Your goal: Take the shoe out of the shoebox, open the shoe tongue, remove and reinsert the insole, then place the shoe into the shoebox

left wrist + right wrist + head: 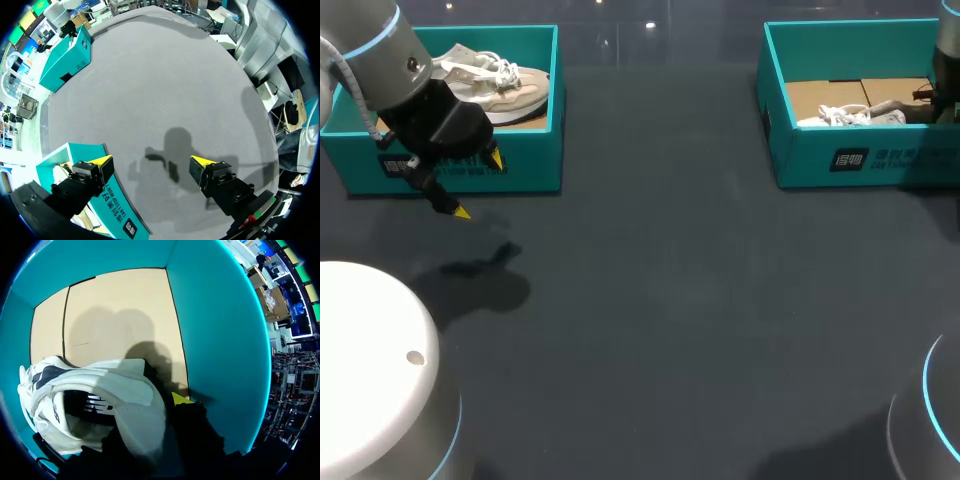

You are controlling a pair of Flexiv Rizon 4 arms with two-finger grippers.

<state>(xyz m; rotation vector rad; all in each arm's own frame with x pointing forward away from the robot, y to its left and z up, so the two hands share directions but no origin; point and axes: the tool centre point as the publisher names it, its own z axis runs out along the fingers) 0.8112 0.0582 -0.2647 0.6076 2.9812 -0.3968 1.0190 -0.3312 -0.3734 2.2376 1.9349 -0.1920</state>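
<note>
Head view: white shoe [850, 116] inside right shoebox [880, 160], 2 o'clock on worktop [670, 300]. Long axis 9–3 o'clock, laces toward 9. Right pincer [174, 407] against shoe; state cannot be told. Left pincer [478, 185] spread, empty, above worktop.

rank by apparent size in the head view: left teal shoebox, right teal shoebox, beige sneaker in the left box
Tied first: left teal cardboard shoebox and right teal cardboard shoebox, alike, both partly hidden.
Smallest: beige sneaker.

Right box [800, 160] near wall: white print [895, 157], too small to read. Left box [535, 160] near wall: same, also unreadable. Shoe [125, 390] in right box: dark striped logo [95, 404] on side.
</note>
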